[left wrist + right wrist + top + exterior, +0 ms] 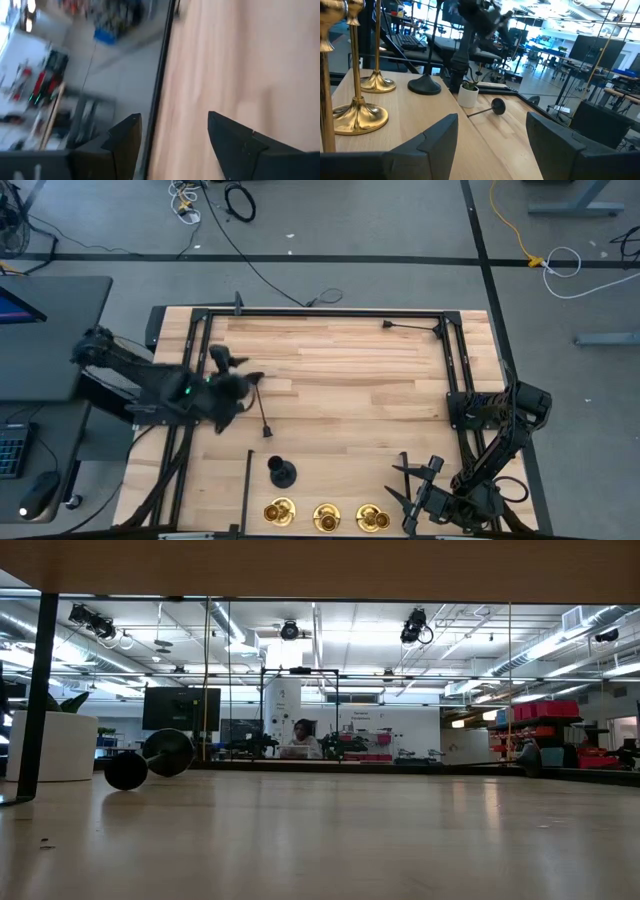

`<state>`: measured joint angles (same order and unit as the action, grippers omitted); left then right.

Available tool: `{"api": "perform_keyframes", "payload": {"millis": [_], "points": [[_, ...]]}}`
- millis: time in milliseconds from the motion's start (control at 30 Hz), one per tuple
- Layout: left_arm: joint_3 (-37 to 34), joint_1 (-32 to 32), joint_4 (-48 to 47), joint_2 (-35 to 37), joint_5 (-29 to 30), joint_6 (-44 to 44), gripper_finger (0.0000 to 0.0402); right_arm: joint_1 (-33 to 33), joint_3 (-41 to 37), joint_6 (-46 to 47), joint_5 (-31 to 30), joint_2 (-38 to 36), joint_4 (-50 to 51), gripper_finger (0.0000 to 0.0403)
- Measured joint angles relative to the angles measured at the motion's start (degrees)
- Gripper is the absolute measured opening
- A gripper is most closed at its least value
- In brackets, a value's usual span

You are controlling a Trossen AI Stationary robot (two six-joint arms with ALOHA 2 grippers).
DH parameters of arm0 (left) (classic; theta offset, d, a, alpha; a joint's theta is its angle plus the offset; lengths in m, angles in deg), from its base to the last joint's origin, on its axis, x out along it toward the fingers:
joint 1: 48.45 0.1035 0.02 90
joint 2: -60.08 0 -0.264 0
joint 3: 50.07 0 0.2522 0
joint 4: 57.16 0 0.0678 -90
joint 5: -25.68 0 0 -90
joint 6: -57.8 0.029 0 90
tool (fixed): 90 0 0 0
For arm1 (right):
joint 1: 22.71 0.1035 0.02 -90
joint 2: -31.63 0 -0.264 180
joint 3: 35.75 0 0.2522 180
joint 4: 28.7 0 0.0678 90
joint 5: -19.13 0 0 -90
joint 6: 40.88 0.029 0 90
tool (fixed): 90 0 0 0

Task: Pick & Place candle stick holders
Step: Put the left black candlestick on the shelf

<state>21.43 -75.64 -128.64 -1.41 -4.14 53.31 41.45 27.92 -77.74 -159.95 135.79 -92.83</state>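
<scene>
Three brass-gold candle stick holders (327, 517) stand in a row on their round bases at the table's near edge. A black one (282, 472) stands upright just behind them. Another black holder (264, 415) lies on its side on the wood, also seen in the low view (150, 758) and the right wrist view (492, 106). My left gripper (238, 372) hovers open over the table's left part, near that lying holder's far end, with bare wood between its fingers (172, 145). My right gripper (398, 478) waits open at the near right, pointing toward the gold holders (357, 115).
A small white pot with a green plant (468, 95) stands close to the left lying holder; in the low view the pot (55, 745) shows at the left. A black frame (320, 313) runs along the table's far edge and sides. Bare wood (360, 390) fills the middle; another black holder lies on its side at the far right.
</scene>
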Motion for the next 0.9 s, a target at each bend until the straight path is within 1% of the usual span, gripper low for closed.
{"api": "perform_keyframes", "payload": {"millis": [67,167,233,267,333,400,433,533,633,733,900], "points": [[0.0,4.3,-3.6,0.0,-3.0,1.7,0.0227,0.0,0.0,-0.2,0.0,0.0,0.0,0.0236],[0.0,9.6,-6.5,0.0,-10.1,5.6,0.0227,0.0,0.0,-1.4,0.0,0.0,0.0,0.0236],[-0.1,12.8,-6.8,-0.9,-14.0,10.1,0.0226,0.0,0.0,-3.4,0.0,0.0,0.0,0.0236],[-0.3,14.4,-6.5,-1.5,-15.0,12.9,0.0226,-0.2,0.0,-5.0,0.0,0.0,0.0,0.0236],[-1.3,16.8,-5.5,-2.5,-15.5,17.0,0.0226,-0.8,0.0,-7.3,0.0,0.0,0.0,0.0236],[-2.5,19.2,-2.2,-4.0,-16.2,21.3,0.0226,-1.8,0.0,-8.3,0.3,0.0,0.0,0.0236],[-3.3,20.1,-1.2,-5.1,-16.9,24.0,0.0226,-2.5,0.0,-8.9,1.0,0.0,0.0,0.0236],[-5.3,22.7,0.2,-8.7,-16.7,33.2,0.0226,-4.7,0.0,-11.6,2.1,0.0,0.0,0.0236],[-6.6,24.8,1.8,-12.2,-16.7,42.1,0.0226,-5.7,-2.9,-12.7,2.6,-3.3,0.1,0.0236],[-6.7,26.5,6.1,-15.3,-17.3,49.8,0.0226,-6.4,-6.1,-10.2,2.5,-6.7,-0.2,0.0236],[-6.6,27.8,12.7,-19.7,-21.4,61.4,0.0226,-8.1,-10.4,-6.0,2.1,-10.0,-0.2,0.0236]]}}
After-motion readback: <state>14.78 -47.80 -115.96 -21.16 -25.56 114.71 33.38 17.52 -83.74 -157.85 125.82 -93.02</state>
